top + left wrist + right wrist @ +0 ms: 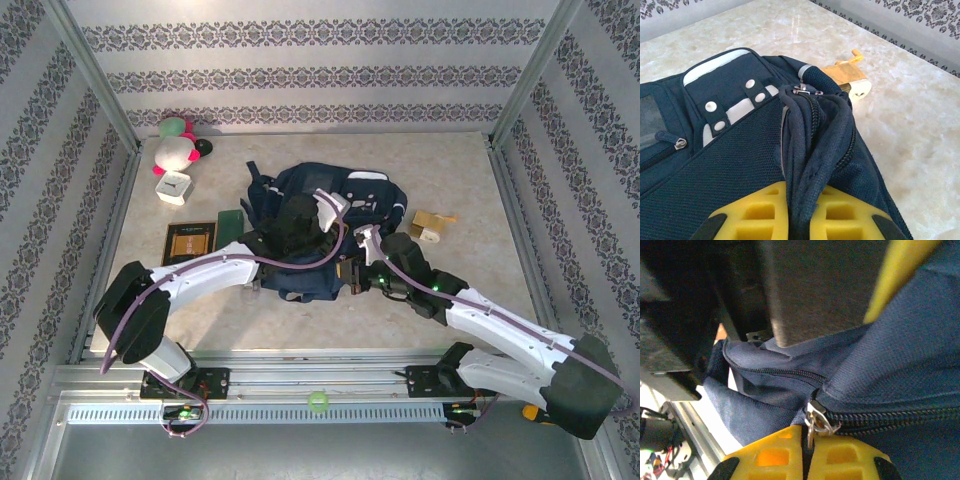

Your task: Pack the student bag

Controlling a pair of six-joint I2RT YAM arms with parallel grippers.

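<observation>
On the beige marbled table point(450, 300), I see the large navy-blue fabric backpack point(285, 185) lying in the middle. My left gripper point(800, 220) is pinched onto a fold of the backpack's zippered rim. At the backpack's near edge, my right gripper point(805, 460) is clamped on its small metal zipper pull point(811, 424).

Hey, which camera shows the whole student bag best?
Top external: it takes in the whole navy student bag, straps included. The left wrist gives its pocket flap with snaps and a bunched zipper edge; the right wrist, a zipper close-up.
</observation>
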